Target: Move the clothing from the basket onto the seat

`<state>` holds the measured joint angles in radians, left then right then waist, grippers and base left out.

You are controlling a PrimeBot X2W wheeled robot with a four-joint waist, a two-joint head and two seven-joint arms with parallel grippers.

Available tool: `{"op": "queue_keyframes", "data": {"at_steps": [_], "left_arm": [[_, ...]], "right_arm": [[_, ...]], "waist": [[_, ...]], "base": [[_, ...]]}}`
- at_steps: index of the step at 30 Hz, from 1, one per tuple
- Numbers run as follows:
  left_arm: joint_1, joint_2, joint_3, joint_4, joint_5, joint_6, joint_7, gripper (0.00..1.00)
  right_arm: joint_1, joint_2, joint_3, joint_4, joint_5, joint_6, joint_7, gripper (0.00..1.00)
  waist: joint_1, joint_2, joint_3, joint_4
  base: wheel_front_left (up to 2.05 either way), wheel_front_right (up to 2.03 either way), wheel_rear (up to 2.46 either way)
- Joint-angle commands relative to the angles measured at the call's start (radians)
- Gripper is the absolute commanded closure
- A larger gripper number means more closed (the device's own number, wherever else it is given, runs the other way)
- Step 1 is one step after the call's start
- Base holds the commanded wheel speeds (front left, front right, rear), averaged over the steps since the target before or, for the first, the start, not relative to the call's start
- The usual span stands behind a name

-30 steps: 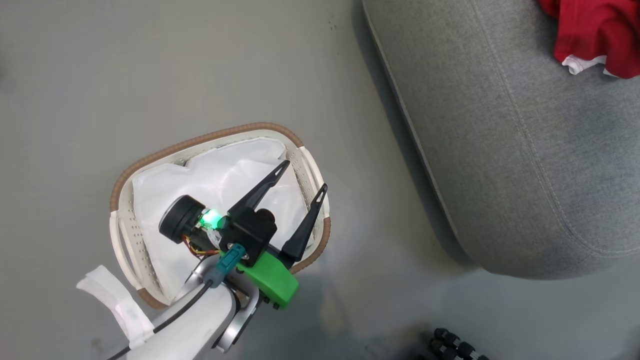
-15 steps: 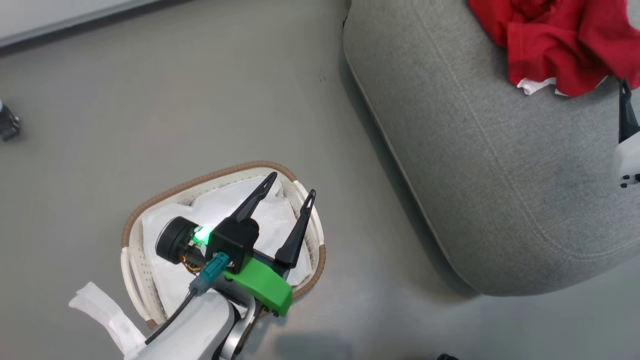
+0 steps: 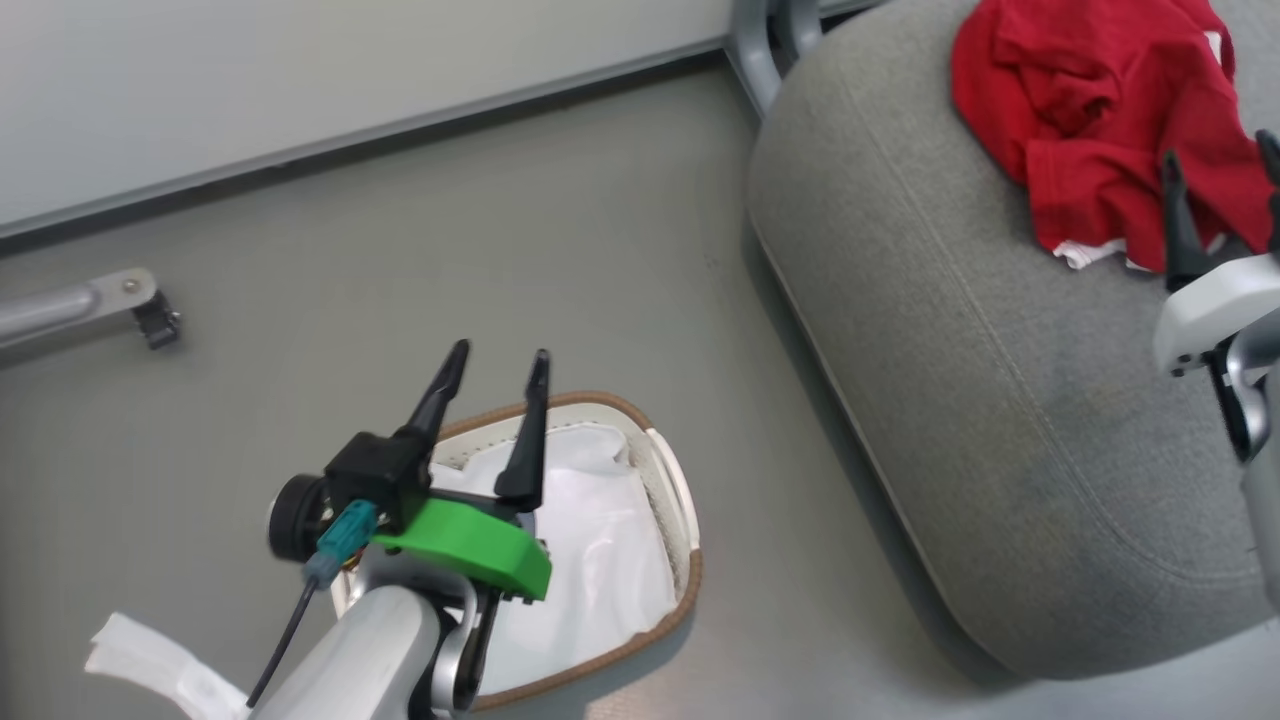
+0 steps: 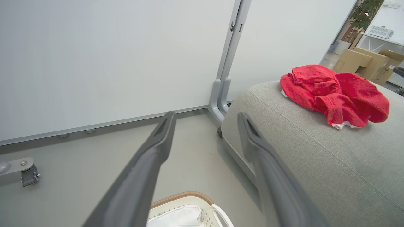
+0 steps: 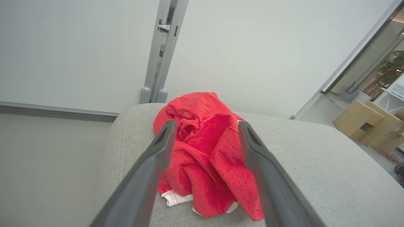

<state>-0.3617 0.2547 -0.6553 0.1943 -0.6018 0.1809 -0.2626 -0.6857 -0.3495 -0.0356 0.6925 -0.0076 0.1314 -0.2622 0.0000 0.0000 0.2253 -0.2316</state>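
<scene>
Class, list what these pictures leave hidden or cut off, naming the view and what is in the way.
- Head view: the left hand and its arm cover the near-left part of the basket.
- Head view: the right hand covers an edge of the clothing.
- All views: folds hide how many garments the clothing holds.
- Left wrist view: the bottom edge cuts off most of the basket.

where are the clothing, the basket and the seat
clothing (image 3: 1090,130): head view, middle of the red heap
basket (image 3: 590,397): head view, brown rim at the top
seat (image 3: 950,400): head view, bare grey cushion top
</scene>
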Motion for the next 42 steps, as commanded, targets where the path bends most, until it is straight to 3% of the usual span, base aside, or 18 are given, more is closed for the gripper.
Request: {"op": "queue_keyframes", "data": {"at_steps": [1,12,20,33,42], "left_arm": [[0.037,-0.005,0.025,-0.004,0.018,0.005,-0.002,0.0],[0.185,-0.031,0.222,0.038,0.055,-0.013,-0.002,0.0],[0.299,-0.062,0.321,0.039,0.087,-0.035,-0.002,0.0],[0.401,-0.124,0.441,0.007,0.152,-0.094,-0.002,0.0],[0.442,-0.15,0.505,-0.008,0.192,-0.125,-0.002,0.0]], "right_arm": [[0.035,0.011,0.005,-0.014,0.012,-0.001,-0.003,0.0],[0.204,0.168,-0.022,-0.162,0.062,-0.001,-0.003,0.0],[0.366,0.269,0.017,-0.267,0.082,-0.001,-0.003,0.0],[0.572,0.296,0.082,-0.382,0.16,-0.001,-0.003,0.0],[0.625,0.297,0.114,-0.411,0.199,-0.001,-0.003,0.0]], "waist": [[0.0,0.0,-0.066,0.068],[0.0,0.0,-0.149,0.166],[0.0,0.0,-0.191,0.214],[0.0,0.0,-0.22,0.254],[0.0,0.0,-0.22,0.246]], "base": [[0.0,0.0,0.0],[0.0,0.0,0.0],[0.0,0.0,0.0],[0.0,0.0,0.0],[0.0,0.0,0.0]]}}
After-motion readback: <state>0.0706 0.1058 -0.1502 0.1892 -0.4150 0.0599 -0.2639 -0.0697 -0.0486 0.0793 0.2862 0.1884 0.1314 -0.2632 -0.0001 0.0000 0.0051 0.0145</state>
